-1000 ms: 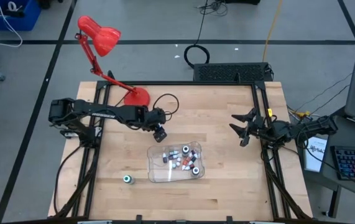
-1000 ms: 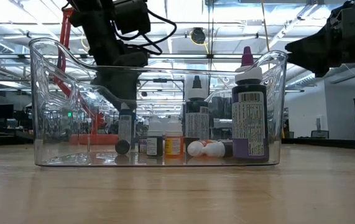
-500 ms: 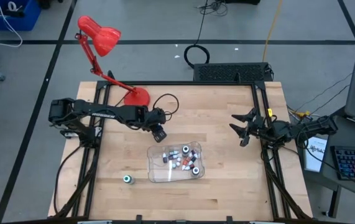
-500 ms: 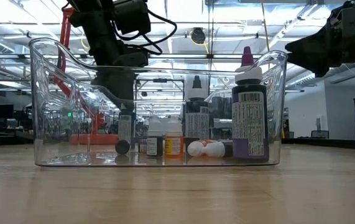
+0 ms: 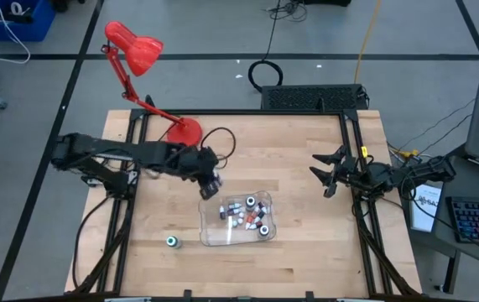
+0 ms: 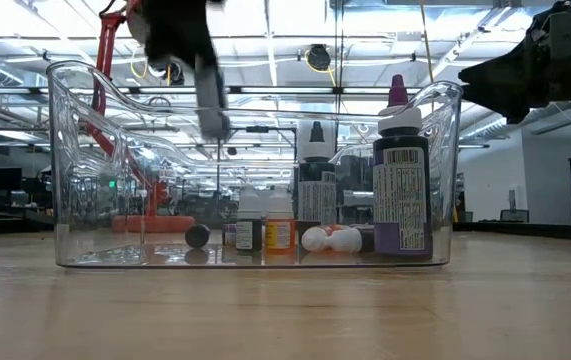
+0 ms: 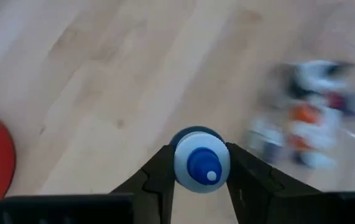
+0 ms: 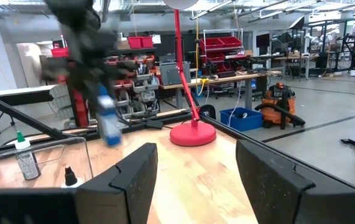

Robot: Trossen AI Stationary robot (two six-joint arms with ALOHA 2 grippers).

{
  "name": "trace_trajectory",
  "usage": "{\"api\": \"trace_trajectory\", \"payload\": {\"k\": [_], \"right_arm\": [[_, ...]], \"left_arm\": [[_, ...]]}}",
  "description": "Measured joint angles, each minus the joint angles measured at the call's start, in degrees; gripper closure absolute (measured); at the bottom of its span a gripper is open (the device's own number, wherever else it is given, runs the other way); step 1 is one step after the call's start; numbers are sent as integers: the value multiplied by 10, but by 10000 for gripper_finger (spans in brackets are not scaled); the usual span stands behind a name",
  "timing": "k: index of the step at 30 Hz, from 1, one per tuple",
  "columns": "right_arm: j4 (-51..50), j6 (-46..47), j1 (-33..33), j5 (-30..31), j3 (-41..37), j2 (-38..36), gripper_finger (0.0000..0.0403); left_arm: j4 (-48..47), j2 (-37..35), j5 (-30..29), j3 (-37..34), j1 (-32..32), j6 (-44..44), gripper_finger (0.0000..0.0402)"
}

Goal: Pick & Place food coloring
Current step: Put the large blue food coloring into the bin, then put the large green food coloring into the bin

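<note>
High view, left to right. One red desk lamp [image 5: 138, 59] stands at the table's [image 5: 306, 252] upper left corner. Below it, one loose bottle [image 5: 172, 242] with a teal cap sits alone on bare wood at lower left, well apart from everything else. The left gripper [image 5: 209, 186], left of centre, hangs just off the upper left corner of the clear tray [image 5: 208, 236], its fingers [image 7: 158, 174] closed on a blue-capped food coloring bottle [image 7: 202, 163] (the low view shows it raised above the tray rim). The single tray, at centre, holds the other bottles [image 5: 247, 214]; roughly ten, too crowded to count exactly. Open wood lies along the lower edge and between tray and right gripper [image 5: 323, 172], which waits at mid right with fingers [image 8: 133, 177] spread and nothing between them.
</note>
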Motion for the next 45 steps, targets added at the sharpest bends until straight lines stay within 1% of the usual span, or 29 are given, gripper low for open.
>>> {"api": "trace_trajectory", "payload": {"k": [2,5,7,10,13,15,18,21,25,29,35,36,37,41,43,45], "right_arm": [[0,0,0,-1,0,1,197],[0,0,0,0,0,1,197],[0,0,0,0,0,1,195],[0,0,0,0,0,1,195],[0,0,0,0,0,1,197],[0,0,0,0,0,1,197],[0,0,0,0,0,1,195],[0,0,0,0,0,1,196],[0,0,0,0,0,1,197],[0,0,0,0,0,1,195],[0,0,0,0,0,0,197],[0,0,0,0,0,0,197],[0,0,0,0,0,0,196],[0,0,0,0,0,0,195],[0,0,0,0,0,0,196],[0,0,0,0,0,0,197]], "left_arm": [[-34,-15,-11,41,-38,-8,284],[-73,-19,-38,107,-108,-33,284],[-91,-14,-63,133,-159,-52,284],[-90,14,-93,147,-220,-85,284],[-100,53,-113,146,-255,-129,284],[-108,82,-120,145,-266,-161,284],[-117,125,-116,133,-266,-196,284],[-111,162,-95,124,-258,-214,284],[-99,202,-59,122,-246,-216,284],[-90,216,-40,124,-237,-220,284],[-83,212,-38,124,-236,-224,284],[-82,208,-34,123,-236,-224,278],[-80,205,-26,122,-236,-225,261],[-79,172,-29,122,-236,-233,161],[-81,149,-32,122,-236,-237,122],[-81,129,-35,122,-236,-239,91]]}}
